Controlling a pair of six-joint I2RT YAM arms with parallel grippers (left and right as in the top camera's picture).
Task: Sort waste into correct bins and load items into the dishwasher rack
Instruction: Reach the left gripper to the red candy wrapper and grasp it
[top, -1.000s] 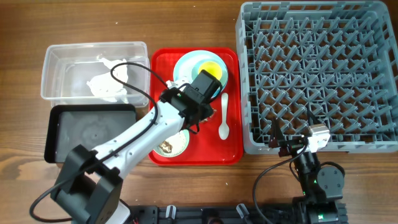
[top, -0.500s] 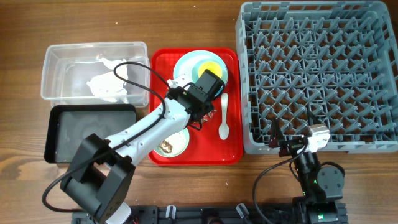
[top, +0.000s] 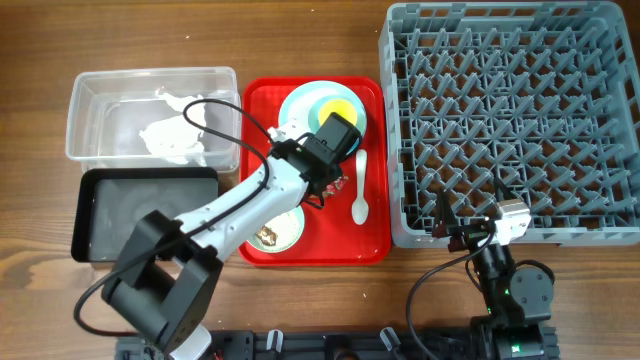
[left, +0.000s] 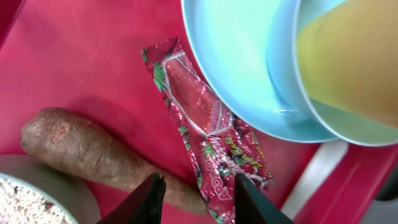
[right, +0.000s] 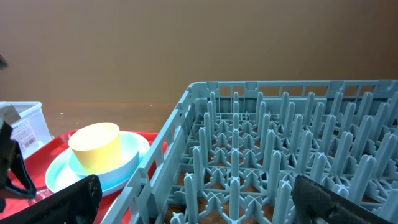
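Part-open, the left fingers (left: 149, 202) straddle the red wrapper (left: 205, 124) at its 6 o'clock end, clear of the plate (left: 236, 74), seemingly to pinch this waste; the right fingers (right: 62, 202) gape empty.

Your left arm (top: 232, 212) wore white links, black joints and a looping black cable (top: 183, 117); the left gripper (left: 199, 196) had black fingers (left: 148, 200).

Overhead looks straight down. The left wrist view sits close, the red wrapper (left: 208, 134) between its jaws. The right wrist view looks level. All share the yellow cup (top: 340, 109).
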